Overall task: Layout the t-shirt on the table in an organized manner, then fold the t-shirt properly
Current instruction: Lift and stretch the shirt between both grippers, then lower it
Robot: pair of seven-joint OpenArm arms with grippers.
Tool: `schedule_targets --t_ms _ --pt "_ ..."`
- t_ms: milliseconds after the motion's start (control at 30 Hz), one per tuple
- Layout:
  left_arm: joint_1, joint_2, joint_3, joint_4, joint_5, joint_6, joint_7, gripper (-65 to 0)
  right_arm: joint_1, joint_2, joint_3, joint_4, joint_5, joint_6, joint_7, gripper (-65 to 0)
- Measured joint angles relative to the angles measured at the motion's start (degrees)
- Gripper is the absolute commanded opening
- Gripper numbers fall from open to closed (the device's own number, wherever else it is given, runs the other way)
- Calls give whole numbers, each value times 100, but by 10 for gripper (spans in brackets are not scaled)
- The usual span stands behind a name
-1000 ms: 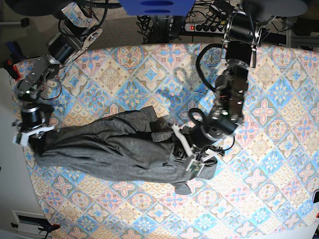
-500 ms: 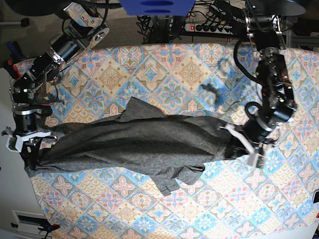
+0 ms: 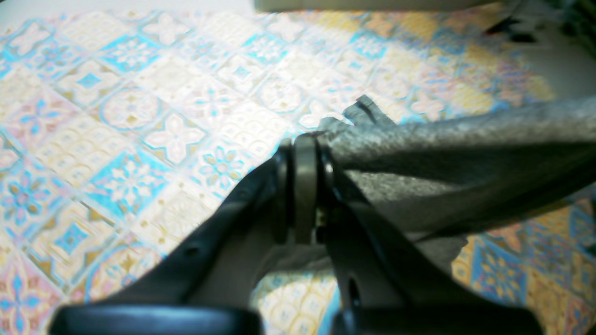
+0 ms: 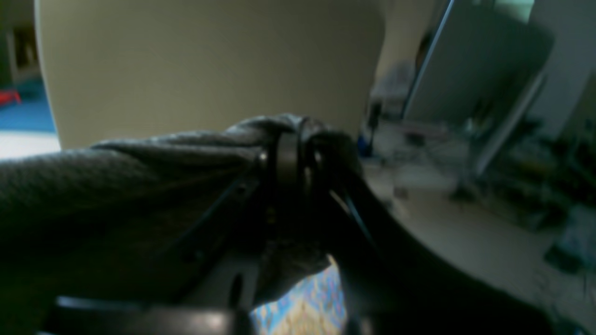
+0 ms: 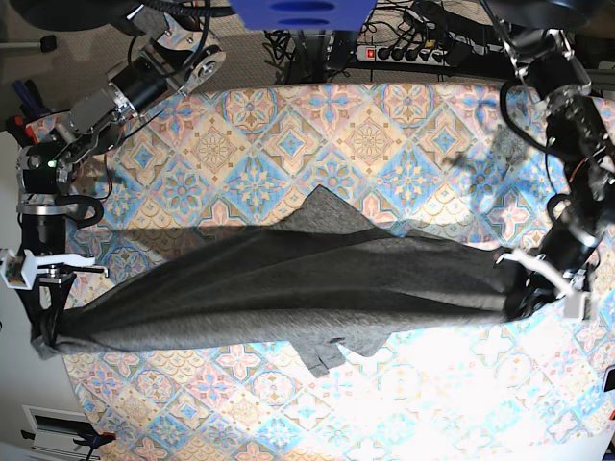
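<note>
The left gripper point(image 3: 305, 186) is clenched on one end of the shirt point(image 5: 288, 279), near the table's point(image 5: 384, 134) right edge. The right gripper point(image 4: 291, 177) pinches the other end at the left edge. Both arms reach wide apart, stretching the shirt taut across the table's middle. Cables lie beyond the far edge.

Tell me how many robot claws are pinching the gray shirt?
2. The left gripper pinches the t-shirt at its end on the base view's right; the right gripper pinches the opposite end, by the table's edge.
</note>
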Motion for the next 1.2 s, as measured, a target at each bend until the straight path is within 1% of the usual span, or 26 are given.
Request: schedule_targets --t_ms 33,100,200,267,333,400,467,500,567,600,633,667,733,800,867,900,967,1033,1100,1200 --pt "7 -96 -11 -15 105 17 61 -650 24 0 0 -2 -2 7 -7 -650" --pt "-122 -249 20 -249 39 11 -17 -650 28 2 -46 -118 96 33 -197 -650" --pt "-719 -481 638 -737 232 81 31 -650 37 35 -424 -461 -15 -46 -940 -650" --pt "-1128 -577 981 -1121 83 2 -22 -650 26 15 -647 -741 -24 -7 -1233 -650" --pt "-1602 -601 1344 -1572 214 61 26 -650 125 -4 -721 -1069 -48 33 -1471 -650" --pt "-2083 -632 1720 -2092 348 57 24 -650 420 0 -695 -1394 -61 -4 -1517 -650" --pt "-2691 -619 2273 -2605 656 74 24 -650 885 52 -717 -1700 -70 -76 -1502 -650" --pt "-3001 -538 2564 -2857 802 59 11 -650 1106 66 -732 -1860 -4 -90 -1419 -650" --pt "-3571 -328 2964 -3333 1176 46 -35 -650 1510 131 -846 -2286 68 -87 -1464 -650" --pt "-3786 -184 3086 -3526 1342 50 -33 -650 1620 238 -922 -2487 55 -79 -1552 -650" --pt "-3985 -74 3158 -3744 1488 11 -39 -650 1753 372 -994 -2736 39 31 -1681 -650" --pt "-4183 76 3204 -3958 1749 17 -13 -650 1878 490 -1040 -2942 -9 42 -1773 -650" --pt "-4614 352 3220 -4435 2138 15 -192 -650 2105 732 -1075 -3421 -28 -192 -1742 -650" --pt "-5047 586 3222 -4911 2516 -22 -529 -650 2328 953 -1154 -3856 -61 -616 -1731 -650" --pt "-5473 745 3213 -5355 2822 -199 -728 -650 2643 1152 -1307 -4207 -83 -754 -1814 -650" --pt "-5681 811 3211 -5560 2916 -282 -826 -650 2815 1220 -1392 -4343 -50 -769 -1764 -650" --pt "-5980 940 3206 -5897 3077 -369 -1023 -650 3139 1272 -1504 -4516 11 -761 -1655 -650" --pt "-6199 1058 3202 -6124 3307 -358 -1117 -650 3401 1268 -1513 -4631 17 -728 -1663 -650" --pt "-6358 1075 3204 -6214 3377 -369 -1239 -650 3536 1257 -1510 -4656 17 -723 -1674 -650" --pt "-6605 1058 3202 -6203 3464 -350 -1244 -650 3615 1259 -1475 -4601 -4 -730 -1705 -650"
